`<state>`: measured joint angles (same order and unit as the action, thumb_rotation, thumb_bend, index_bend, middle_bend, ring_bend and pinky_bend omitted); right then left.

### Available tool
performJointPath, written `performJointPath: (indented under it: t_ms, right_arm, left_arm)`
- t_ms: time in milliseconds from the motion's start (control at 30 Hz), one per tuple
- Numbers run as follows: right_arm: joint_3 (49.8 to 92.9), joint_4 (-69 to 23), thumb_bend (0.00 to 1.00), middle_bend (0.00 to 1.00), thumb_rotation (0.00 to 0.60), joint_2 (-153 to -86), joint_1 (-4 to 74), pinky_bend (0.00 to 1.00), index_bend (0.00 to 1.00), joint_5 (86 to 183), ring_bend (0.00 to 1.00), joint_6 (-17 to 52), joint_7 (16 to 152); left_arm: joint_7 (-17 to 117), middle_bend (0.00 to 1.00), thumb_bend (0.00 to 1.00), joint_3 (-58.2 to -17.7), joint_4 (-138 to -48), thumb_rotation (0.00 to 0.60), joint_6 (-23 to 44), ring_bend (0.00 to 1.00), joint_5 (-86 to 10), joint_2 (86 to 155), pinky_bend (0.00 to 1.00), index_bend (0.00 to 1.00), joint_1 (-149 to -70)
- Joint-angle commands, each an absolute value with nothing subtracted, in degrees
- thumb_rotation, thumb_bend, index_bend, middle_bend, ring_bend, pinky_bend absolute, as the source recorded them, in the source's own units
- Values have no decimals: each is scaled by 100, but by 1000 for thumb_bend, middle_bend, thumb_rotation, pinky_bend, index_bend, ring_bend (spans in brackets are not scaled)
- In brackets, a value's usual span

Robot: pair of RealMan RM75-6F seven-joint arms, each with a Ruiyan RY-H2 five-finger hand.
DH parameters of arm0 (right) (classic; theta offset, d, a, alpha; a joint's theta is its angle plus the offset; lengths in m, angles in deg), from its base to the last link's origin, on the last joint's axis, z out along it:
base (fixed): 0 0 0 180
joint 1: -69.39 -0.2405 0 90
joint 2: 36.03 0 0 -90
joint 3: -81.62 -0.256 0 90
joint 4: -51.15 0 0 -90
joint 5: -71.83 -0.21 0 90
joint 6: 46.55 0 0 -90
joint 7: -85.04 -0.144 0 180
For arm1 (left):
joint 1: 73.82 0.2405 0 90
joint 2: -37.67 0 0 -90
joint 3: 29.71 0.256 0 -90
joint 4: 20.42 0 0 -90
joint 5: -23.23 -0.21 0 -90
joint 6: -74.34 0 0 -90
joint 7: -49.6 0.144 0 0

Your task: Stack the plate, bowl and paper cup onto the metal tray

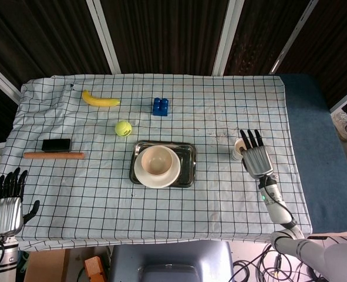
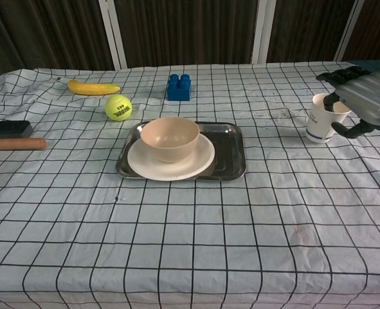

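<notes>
1. The metal tray (image 1: 188, 154) lay near the middle of the table (image 1: 220, 200), a little toward its front edge, on the checked cloth.
2. The plate (image 1: 155, 174) rested on the tray's left part, overhanging the tray's front rim in the head view, and the bowl (image 1: 156, 160) stood upright on the plate.
3. The paper cup (image 2: 323, 118) stood tilted on the cloth toward the right edge of the table, well apart from the tray.
4. The right hand (image 1: 257, 155) was at the cup, its fingers (image 2: 344, 74) stretched over the cup's rim and the thumb curled by the cup's right side; whether it actually gripped the cup could not be told from either view.
5. The left hand (image 1: 7, 198) hung off the front-left corner of the table, fingers spread apart and holding nothing.
6. A banana (image 1: 100, 99) lay near the back-left corner, a blue block (image 1: 160, 106) stood toward the back edge, and a tennis ball (image 1: 123, 128) sat just behind the tray's left end.
7. A black block (image 1: 56, 144) and a wooden stick (image 1: 54, 155) lay near the left edge, the stick in front of the block.
</notes>
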<state>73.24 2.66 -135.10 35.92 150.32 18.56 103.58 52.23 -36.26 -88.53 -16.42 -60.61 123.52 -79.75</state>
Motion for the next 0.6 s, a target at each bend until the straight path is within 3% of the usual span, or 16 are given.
performJointPath:
  t_ms: [33,333,600]
  right_arm:
    - [7277,2,466,28,600,-13375,3588,0,597,15114,0,2032,10340]
    - [6782,-1666,467,28,600,-12973,3218,0,589,15069,0,2212,11074]
    - [6433,-2637,466,33,600,-13350,2702,0,586,14825,0,2092,12024]
  left_arm:
    - [5226,0,302,-3616,-8854,600,-1633,0,-6070,12351,0,0,-7979]
    - [5221,0,302,-3614,-8879,600,-1616,0,-6072,12341,0,0,-7991]
    - [5162,0,302,-3612,-8915,600,-1650,0,-6071,12302,0,0,-7963]
